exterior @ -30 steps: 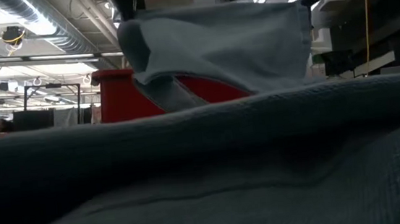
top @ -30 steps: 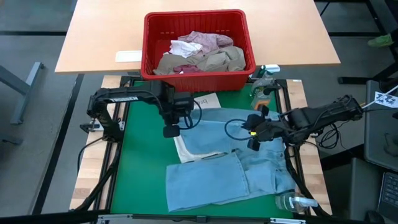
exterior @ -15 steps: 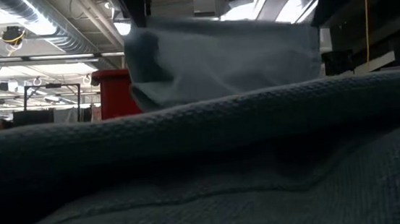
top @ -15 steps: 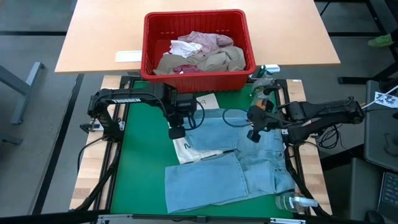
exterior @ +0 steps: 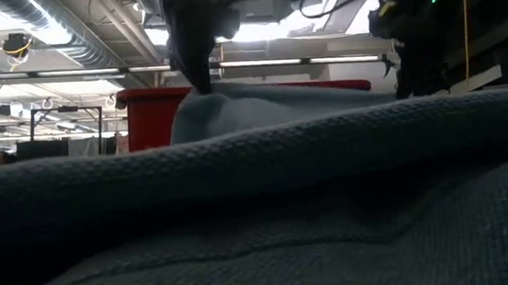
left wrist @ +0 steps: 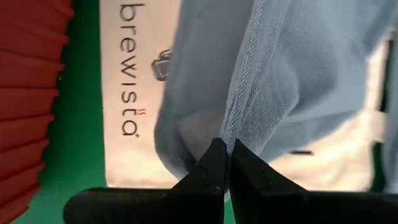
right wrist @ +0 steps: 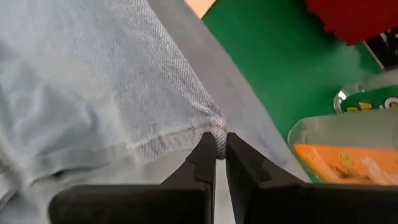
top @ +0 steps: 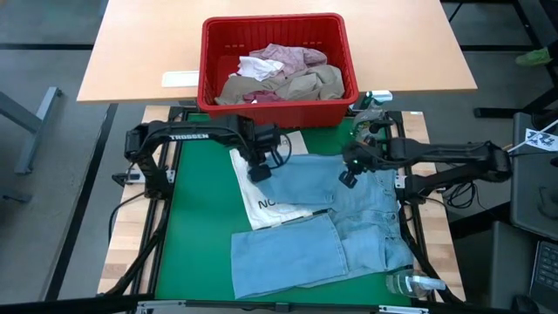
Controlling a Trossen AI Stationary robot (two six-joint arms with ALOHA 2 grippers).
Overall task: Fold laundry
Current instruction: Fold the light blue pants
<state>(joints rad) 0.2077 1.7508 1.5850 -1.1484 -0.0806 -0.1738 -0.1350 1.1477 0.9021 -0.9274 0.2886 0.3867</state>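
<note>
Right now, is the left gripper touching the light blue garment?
Touching. The left wrist view shows the left gripper pinched shut on a seamed edge of the light blue garment; the cloth runs right into the closed tips, no gap.

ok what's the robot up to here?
Both arms are folding the light blue jeans on the green mat. The left gripper and right gripper are each shut on the hem of a pant leg, lowering it toward the mat. The red basket holds more clothes. A white printed cloth lies under the jeans. A spray bottle sits at the mat's near right corner.
</note>
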